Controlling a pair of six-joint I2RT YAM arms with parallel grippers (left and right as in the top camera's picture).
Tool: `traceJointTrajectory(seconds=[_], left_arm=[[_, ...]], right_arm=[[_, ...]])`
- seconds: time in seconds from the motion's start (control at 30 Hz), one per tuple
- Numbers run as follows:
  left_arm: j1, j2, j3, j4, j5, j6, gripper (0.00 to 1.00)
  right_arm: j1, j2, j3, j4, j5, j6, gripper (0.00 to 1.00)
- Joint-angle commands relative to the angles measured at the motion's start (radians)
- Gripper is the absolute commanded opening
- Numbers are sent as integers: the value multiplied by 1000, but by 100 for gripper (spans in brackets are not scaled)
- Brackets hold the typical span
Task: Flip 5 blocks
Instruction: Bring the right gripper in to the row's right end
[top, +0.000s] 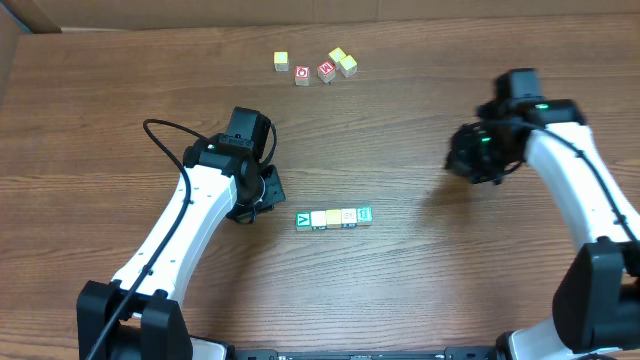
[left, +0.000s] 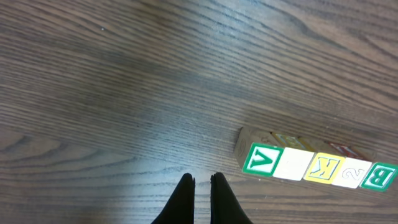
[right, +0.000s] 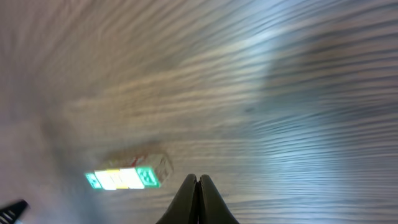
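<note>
Five blocks (top: 334, 217) lie in a tight row at mid-table. Their tops show a green V (left: 263, 160), a blank white face, a yellow K, a white face with a faint 2, and a green B (left: 377, 176). My left gripper (top: 252, 205) hovers just left of the V end. In the left wrist view its fingertips (left: 202, 177) are shut with nothing between them. My right gripper (top: 472, 165) is raised well to the right of the row and looks blurred. The right wrist view shows the right gripper (right: 198, 177) shut and empty, with the row (right: 123, 178) ahead to its left.
A loose cluster of cubes sits at the back of the table: a pale one (top: 281, 61), two red-faced ones (top: 302, 75) (top: 326, 71), and two yellowish ones (top: 343, 62). The left arm's black cable (top: 165, 135) loops over the table on the left.
</note>
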Motion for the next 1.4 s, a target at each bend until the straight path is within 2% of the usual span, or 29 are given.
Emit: traceJointTrajectory(seconds=[0.0, 0.13, 0.4, 0.7, 1.13, 1.37], left_arm=[[-10, -9, -7, -5, 11, 20, 4], [-11, -5, -7, -5, 12, 19, 4], [-37, 36, -23, -5, 24, -11, 4], [-47, 60, -24, 37, 19, -24, 4], [-53, 109, -50, 70, 9, -64, 4], [-53, 113, -52, 101, 19, -70, 4]], right_arm=[[96, -5, -41, 23, 70, 15, 4], [198, -5, -70, 53, 195, 139, 4], [299, -5, -131, 192, 224, 274, 4], [316, -5, -204, 283, 267, 379, 4], [316, -4, -303, 406, 267, 403, 4], [317, -4, -308, 412, 266, 403, 4]])
